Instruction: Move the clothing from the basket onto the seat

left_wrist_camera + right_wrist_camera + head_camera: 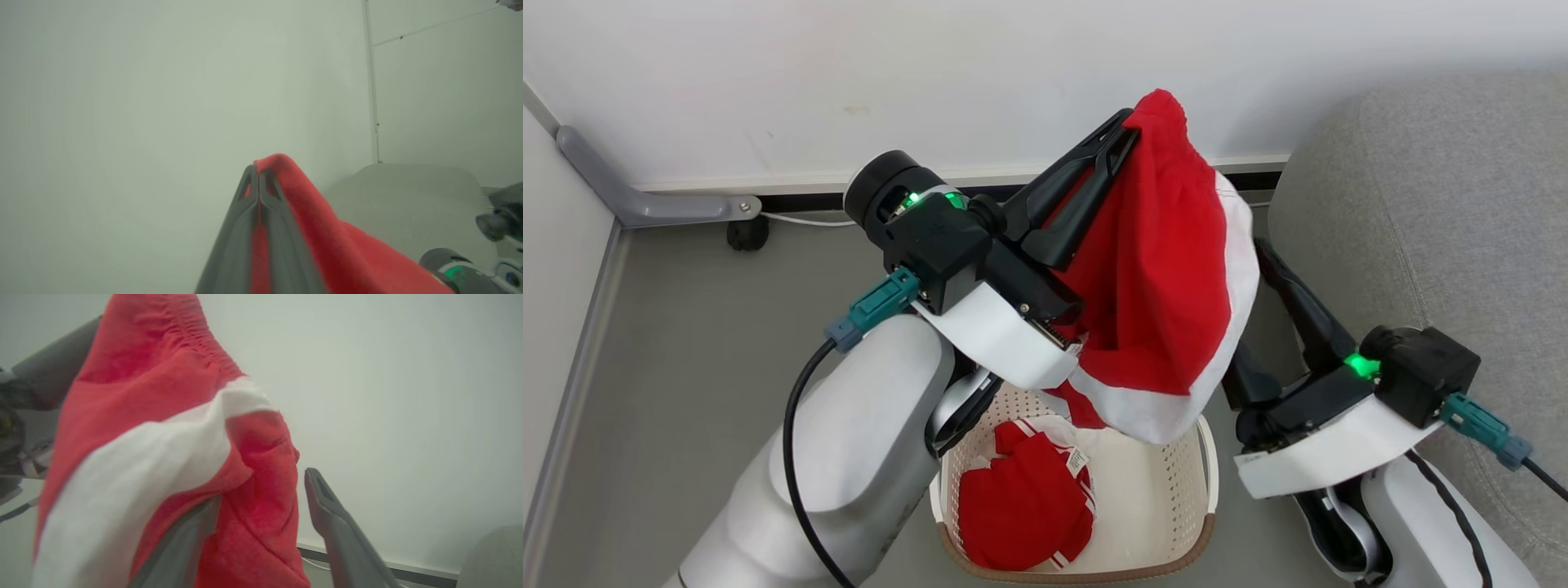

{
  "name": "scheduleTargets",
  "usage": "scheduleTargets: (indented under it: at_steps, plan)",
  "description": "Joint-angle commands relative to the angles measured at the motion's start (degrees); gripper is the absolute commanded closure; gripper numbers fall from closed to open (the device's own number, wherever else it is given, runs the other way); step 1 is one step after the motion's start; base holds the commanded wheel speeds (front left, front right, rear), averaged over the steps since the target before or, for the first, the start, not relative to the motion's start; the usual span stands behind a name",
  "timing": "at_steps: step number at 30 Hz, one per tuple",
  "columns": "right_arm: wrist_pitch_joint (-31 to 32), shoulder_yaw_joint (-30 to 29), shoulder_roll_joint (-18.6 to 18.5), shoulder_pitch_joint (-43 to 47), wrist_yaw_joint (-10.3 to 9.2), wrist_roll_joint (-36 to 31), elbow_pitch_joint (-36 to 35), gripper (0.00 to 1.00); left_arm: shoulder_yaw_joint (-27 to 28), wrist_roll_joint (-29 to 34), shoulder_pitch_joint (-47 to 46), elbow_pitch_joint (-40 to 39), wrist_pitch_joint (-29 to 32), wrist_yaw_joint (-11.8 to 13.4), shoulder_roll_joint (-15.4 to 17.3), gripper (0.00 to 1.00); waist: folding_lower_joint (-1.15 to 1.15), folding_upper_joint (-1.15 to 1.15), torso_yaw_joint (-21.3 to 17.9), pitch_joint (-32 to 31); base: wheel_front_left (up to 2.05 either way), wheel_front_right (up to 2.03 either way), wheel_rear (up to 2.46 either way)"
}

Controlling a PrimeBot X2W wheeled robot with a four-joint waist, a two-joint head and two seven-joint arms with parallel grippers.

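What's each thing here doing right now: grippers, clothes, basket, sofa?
Left gripper: shut on the lifted garment's top.
Right gripper: open, one finger behind that garment.
Lifted garment: hanging above the basket.
Second garment: crumpled inside the basket.
Basket: upright on the floor.
Sofa: no clothing on the visible part.

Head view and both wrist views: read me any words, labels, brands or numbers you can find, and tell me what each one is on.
Care tag sewn to the red garment lying in the basket: it carries print, too small to read.
No other word, brand, number or sign can be made out in the head view or the two wrist views.
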Motion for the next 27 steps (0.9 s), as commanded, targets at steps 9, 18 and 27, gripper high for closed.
scheduleTargets:
  at_steps: [9,18,27]
  plan:
    - [-0.35,8.01,-2.81,-2.17,0.24,4.34,0.34,0.0,0.0,-0.41,-3.23,-1.27,-0.27,-0.42,0.31,1.0,0.0,0.0,1.07,0.25,0.0,0.0,0.0]
    - [-0.35,13.54,-2.5,-5.66,0.24,8.41,10.77,0.0,-2.9,-1.17,-3.77,-1.84,-0.27,-0.42,-0.07,1.0,0.0,0.0,2.73,-0.09,0.0,0.0,0.0]
    - [-0.35,18.86,-1.49,-12.35,0.24,12.78,16.95,0.0,-5.19,-2.02,-4.0,-1.88,-0.27,-0.42,-0.51,1.0,0.0,0.0,4.35,-0.17,0.0,0.0,0.0]
